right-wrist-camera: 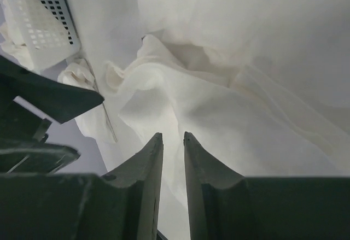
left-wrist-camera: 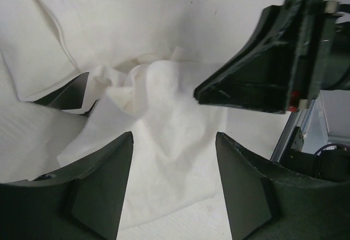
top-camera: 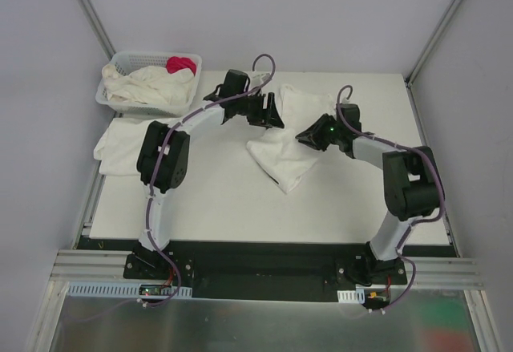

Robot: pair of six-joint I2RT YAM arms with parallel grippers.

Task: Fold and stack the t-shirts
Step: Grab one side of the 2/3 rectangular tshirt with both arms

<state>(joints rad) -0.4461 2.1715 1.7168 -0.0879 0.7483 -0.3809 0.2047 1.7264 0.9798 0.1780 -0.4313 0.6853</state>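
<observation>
A white t-shirt (top-camera: 292, 147) lies rumpled and partly bunched on the table (top-camera: 224, 200), right of centre. My left gripper (top-camera: 272, 113) hovers at its far left edge, jaws open wide; in the left wrist view the t-shirt (left-wrist-camera: 164, 103) rises in a peak beyond my open left gripper (left-wrist-camera: 174, 141). My right gripper (top-camera: 309, 138) sits over the shirt's middle. In the right wrist view the right gripper (right-wrist-camera: 173, 136) shows a narrow gap with nothing pinched, the creased t-shirt (right-wrist-camera: 219, 114) lying past its tips. Another t-shirt (top-camera: 120, 139) lies flat at the table's left edge.
A white lattice basket (top-camera: 108, 95) at the back left holds more white t-shirts (top-camera: 152, 87) and a small pink-red cloth (top-camera: 180, 65). The basket (right-wrist-camera: 38, 27) also shows in the right wrist view. The two grippers stand close together, the right gripper (left-wrist-camera: 257, 81) just ahead of the left.
</observation>
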